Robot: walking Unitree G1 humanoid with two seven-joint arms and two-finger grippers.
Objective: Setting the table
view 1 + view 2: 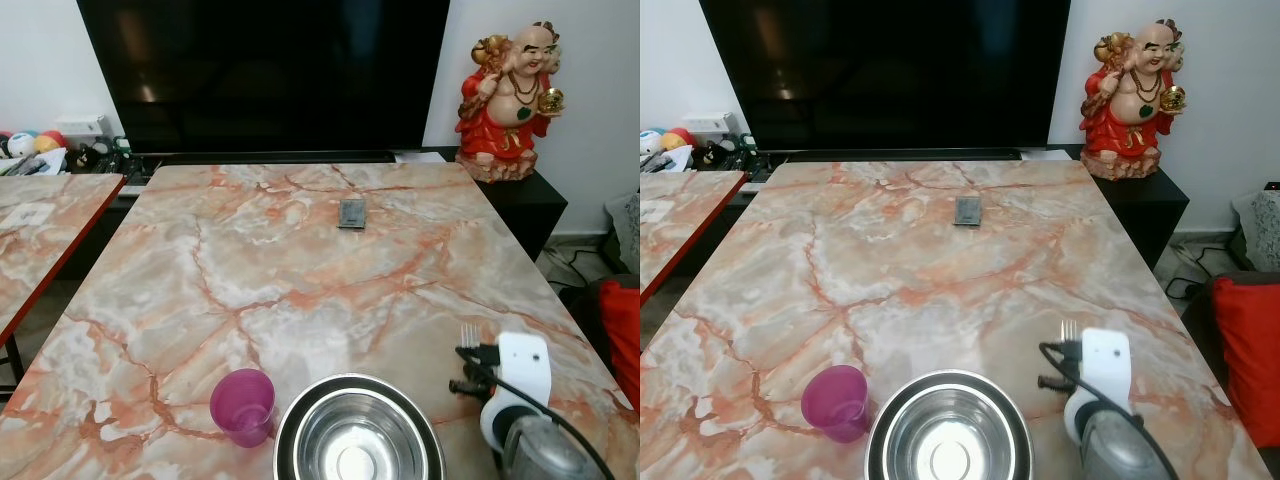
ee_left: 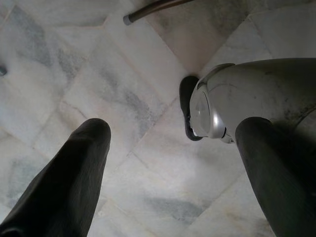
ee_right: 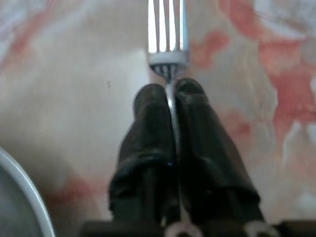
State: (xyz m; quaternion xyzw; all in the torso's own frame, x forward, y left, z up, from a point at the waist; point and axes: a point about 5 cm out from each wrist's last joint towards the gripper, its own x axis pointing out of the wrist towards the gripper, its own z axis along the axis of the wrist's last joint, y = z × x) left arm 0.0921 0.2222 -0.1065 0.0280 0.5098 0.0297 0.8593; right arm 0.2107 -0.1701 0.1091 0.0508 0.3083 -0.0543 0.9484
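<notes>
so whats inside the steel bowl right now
The steel bowl looks empty: just its shiny bottom with a bright reflection. Its near edge is cut off by the frame, so that part cannot be checked. The pink cup stands beside it.

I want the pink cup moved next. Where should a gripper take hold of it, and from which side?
Grip the pink cup across its side wall just under the rim, coming from its left. It stands upright and open-topped, and the steel bowl sits close on its right, leaving little room there.
</notes>
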